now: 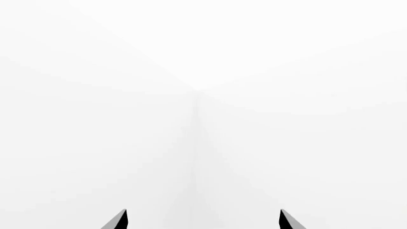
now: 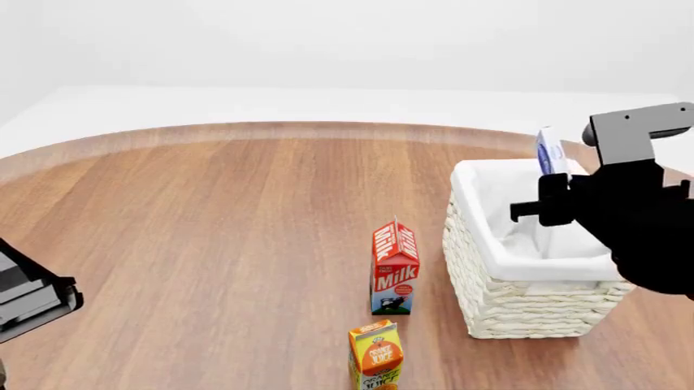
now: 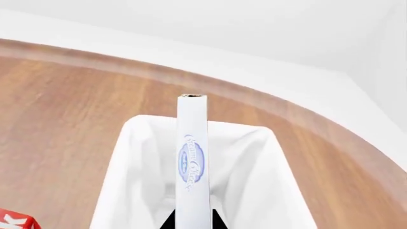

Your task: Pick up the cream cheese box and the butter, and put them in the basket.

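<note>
My right gripper [image 3: 193, 220] is shut on the cream cheese box [image 3: 192, 162], a thin white box with blue lettering, held edge-on above the open basket [image 3: 121, 157]. In the head view the cream cheese box [image 2: 551, 152] stands upright over the white wicker basket [image 2: 521, 305] with its cloth liner, the black right arm beside it. My left gripper [image 1: 203, 220] is open with nothing between its fingers, facing a blank white background. The butter is out of view.
A red milk carton [image 2: 395, 266] stands just left of the basket, and an orange juice carton [image 2: 376, 353] sits nearer the front edge. The round wooden table [image 2: 217, 227] spreads to the left. Part of my left arm [image 2: 28, 296] shows at the left edge.
</note>
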Robot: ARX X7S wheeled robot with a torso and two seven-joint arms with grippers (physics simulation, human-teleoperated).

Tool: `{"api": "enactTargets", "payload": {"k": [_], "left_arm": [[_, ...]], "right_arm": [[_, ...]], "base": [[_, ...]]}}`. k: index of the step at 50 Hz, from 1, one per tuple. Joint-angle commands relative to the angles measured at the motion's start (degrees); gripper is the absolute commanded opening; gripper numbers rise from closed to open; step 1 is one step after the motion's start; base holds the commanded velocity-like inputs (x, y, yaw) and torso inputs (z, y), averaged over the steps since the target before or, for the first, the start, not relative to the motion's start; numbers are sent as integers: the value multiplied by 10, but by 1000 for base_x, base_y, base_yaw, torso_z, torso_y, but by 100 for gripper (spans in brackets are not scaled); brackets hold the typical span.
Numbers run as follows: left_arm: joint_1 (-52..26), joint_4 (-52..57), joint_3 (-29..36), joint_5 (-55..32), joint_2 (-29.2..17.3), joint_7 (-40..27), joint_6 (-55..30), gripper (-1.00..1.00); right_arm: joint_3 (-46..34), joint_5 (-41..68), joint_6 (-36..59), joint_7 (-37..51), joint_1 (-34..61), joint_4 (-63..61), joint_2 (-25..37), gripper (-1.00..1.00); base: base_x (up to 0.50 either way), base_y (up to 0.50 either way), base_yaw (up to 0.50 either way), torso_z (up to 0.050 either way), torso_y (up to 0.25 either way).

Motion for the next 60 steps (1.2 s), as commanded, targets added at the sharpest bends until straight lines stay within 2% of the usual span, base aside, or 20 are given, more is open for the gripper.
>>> {"api": "enactTargets", "payload": {"k": [1, 16, 60], "left_arm": [[-1, -4, -13, 5, 10, 12, -2, 100], [-2, -3, -12, 3, 8, 12, -4, 100], [-2, -6, -4, 7, 5, 9, -4, 100]], "right_arm": [[13, -40, 7, -21, 13, 39, -29, -100], [-8, -66, 12, -37, 3, 75, -51, -100], [-27, -99, 3, -43, -23, 124, -58, -100]], "base": [[0, 0, 0, 0, 0], [0, 0, 0, 0, 1], [0, 0, 0, 0, 1]]}}
